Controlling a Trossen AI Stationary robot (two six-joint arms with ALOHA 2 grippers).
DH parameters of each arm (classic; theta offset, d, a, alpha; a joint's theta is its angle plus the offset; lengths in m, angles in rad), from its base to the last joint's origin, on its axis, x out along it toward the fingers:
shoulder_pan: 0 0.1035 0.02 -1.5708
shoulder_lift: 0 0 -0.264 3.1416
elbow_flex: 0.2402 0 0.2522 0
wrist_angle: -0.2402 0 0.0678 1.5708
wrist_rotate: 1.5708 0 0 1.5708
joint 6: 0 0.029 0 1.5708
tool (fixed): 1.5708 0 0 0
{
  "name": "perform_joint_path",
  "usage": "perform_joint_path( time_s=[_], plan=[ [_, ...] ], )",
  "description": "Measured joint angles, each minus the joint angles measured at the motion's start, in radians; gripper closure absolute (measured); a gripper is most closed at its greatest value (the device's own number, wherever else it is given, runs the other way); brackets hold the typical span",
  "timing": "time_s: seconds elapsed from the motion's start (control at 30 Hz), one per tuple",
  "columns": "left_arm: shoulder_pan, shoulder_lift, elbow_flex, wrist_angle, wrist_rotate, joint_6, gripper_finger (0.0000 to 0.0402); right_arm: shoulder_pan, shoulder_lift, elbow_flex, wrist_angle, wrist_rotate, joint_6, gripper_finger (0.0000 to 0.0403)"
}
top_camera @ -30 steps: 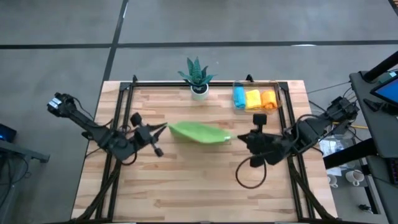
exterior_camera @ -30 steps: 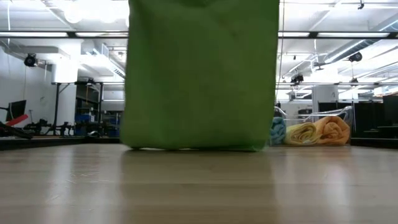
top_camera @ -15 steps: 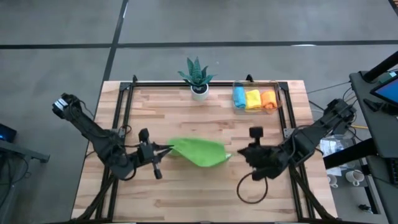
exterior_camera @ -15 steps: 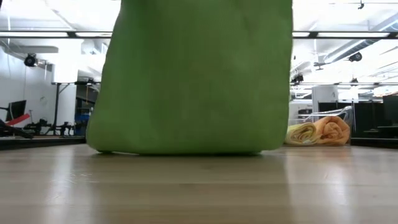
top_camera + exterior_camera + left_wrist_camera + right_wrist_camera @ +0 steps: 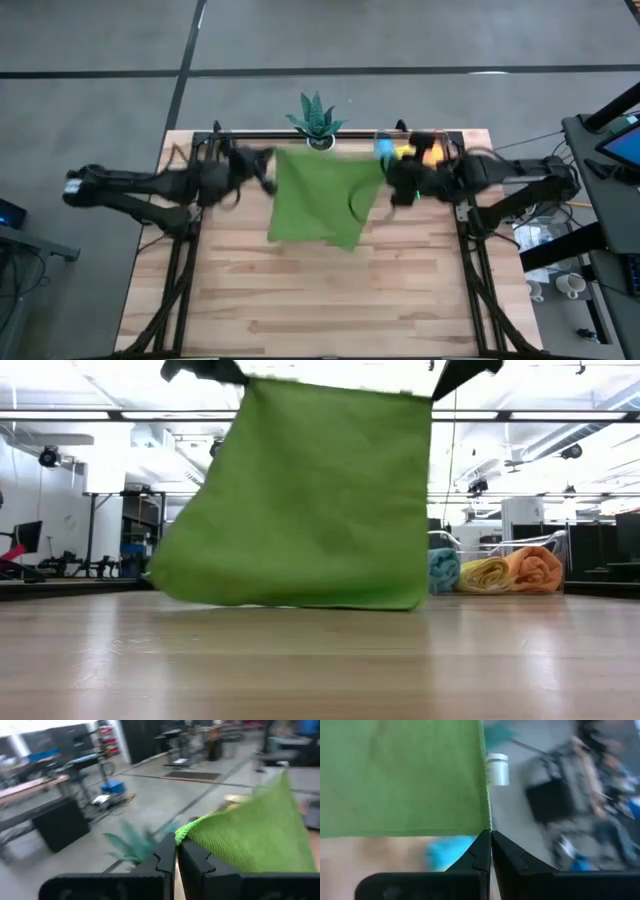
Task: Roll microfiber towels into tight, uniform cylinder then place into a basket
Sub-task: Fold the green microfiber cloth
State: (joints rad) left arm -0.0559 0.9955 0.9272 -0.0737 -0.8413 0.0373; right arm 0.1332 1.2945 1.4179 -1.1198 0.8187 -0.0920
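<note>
So that it hangs flat for rolling, the green towel (image 5: 318, 197) is pinched by both corners (left claw (image 5: 268, 158), right claw (image 5: 388, 172)) above the worktop (image 5: 330, 290)

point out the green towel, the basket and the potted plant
green towel (image 5: 318, 200), high view, middle of the spread cloth
basket (image 5: 447, 140), high view, clear rim at its right end
potted plant (image 5: 316, 114), high view, centre of the spiky leaves

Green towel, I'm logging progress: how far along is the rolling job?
Done: blue, yellow and orange rolls lie in the clear basket. In hand: the left claw and right claw, both shut, hold the green towel up by its corners, unrolled. Left: lay it flat, roll it, put it in the basket.
</note>
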Motion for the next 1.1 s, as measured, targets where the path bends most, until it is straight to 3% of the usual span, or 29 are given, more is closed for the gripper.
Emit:
perform_joint_path(
  time_s=[0.2, 0.27, 0.37, 0.63, 0.8, 1.1],
  plan=[
    [0.462, -0.004, 0.061, 0.025, 0.307, 0.024, 0.0402, -0.274, 0.000, 0.058, 0.107, 0.034, -0.251, 0.0395],
    [0.546, -0.009, 0.087, 0.023, 0.388, 0.024, 0.0402, -0.315, -0.001, 0.095, 0.129, 0.036, -0.312, 0.0395],
    [0.582, -0.013, 0.115, 0.026, 0.470, 0.032, 0.0402, -0.324, -0.002, 0.161, 0.141, 0.029, -0.354, 0.0395],
    [0.466, 0.016, 0.085, 0.032, 0.550, 0.021, 0.0402, -0.253, -0.002, 0.196, 0.131, -0.095, -0.206, 0.0394],
    [0.310, 0.054, 0.106, 0.038, 0.552, 0.021, 0.0402, -0.207, -0.001, 0.185, 0.128, -0.188, -0.142, 0.0394],
    [0.001, 0.123, 0.159, 0.014, 0.552, 0.022, 0.0402, -0.168, 0.005, 0.181, 0.129, -0.218, -0.065, 0.0394]
  ],
)
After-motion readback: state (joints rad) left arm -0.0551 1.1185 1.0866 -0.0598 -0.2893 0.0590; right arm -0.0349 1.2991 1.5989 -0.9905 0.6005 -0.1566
